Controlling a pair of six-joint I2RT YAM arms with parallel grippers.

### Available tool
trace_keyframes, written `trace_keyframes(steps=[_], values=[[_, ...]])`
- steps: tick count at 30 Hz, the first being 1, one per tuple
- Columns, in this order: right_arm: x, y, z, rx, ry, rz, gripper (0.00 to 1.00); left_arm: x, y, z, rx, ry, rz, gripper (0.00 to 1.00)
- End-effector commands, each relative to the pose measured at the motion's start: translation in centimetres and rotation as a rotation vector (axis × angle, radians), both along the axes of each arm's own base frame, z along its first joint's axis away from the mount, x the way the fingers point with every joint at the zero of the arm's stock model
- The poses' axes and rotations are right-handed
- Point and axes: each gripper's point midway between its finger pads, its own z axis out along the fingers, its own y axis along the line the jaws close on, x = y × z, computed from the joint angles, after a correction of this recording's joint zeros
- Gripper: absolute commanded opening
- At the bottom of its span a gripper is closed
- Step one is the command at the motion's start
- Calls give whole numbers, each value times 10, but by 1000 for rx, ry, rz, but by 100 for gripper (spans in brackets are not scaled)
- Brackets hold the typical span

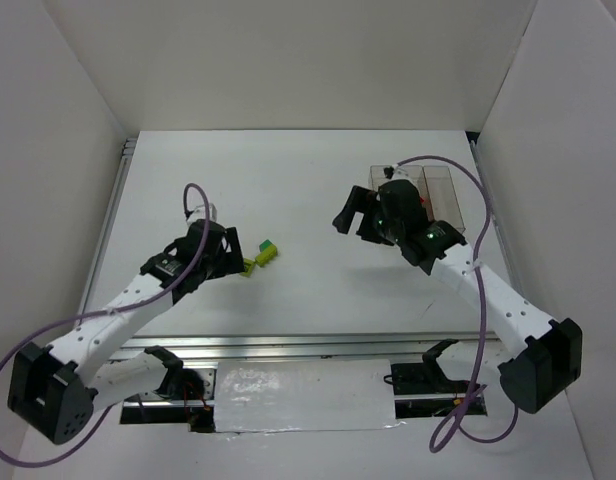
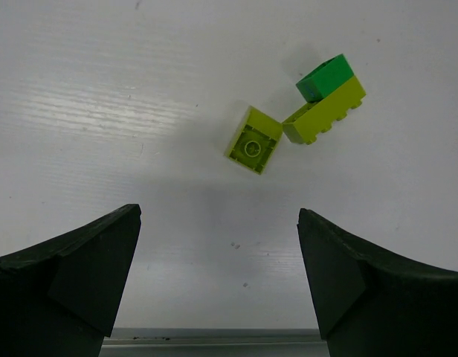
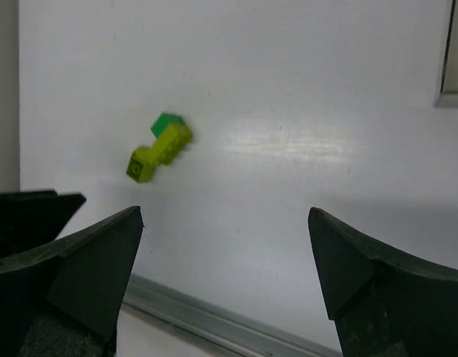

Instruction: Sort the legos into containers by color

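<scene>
Left gripper (image 2: 219,216) spread wide and empty just short of clustered yellow-green and dark green plastic toy bricks (image 2: 326,113) on white table (image 1: 288,180), seemingly to straddle one. Right gripper (image 3: 225,216) likewise spread, empty, near clear plastic bins (image 1: 443,185).

**Three bricks on the table, bins far to the right**

A small yellow-green brick (image 2: 253,140) lies tipped over with its hollow underside showing, just beside the end of a longer yellow-green brick (image 2: 327,113). A green brick (image 2: 327,76) sits against the side of the longer one. The clear bins (image 1: 443,188) stand well apart to the right, partly hidden.
</scene>
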Motion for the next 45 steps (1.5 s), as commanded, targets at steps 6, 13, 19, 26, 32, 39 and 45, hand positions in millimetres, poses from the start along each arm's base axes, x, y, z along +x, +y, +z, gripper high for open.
trace_keyframes(steps=[6,13,19,26,32,39,45], values=[[-51,16,-6,118,-49,188,100,42,-27,-36,17,38,-58,91],[-63,13,-3,102,-60,210,100,59,-39,-69,66,116,-113,92],[-70,12,5,113,-84,228,100,62,-43,-80,71,138,-133,89],[-72,14,8,127,-92,241,100,59,-40,-95,92,171,-133,77],[-75,12,11,128,-97,243,100,55,-36,-103,107,197,-123,69],[-80,12,21,142,-121,253,100,47,-33,-76,68,149,-97,2],[-81,25,28,217,-96,290,100,29,-61,-15,-73,-59,-242,0]])
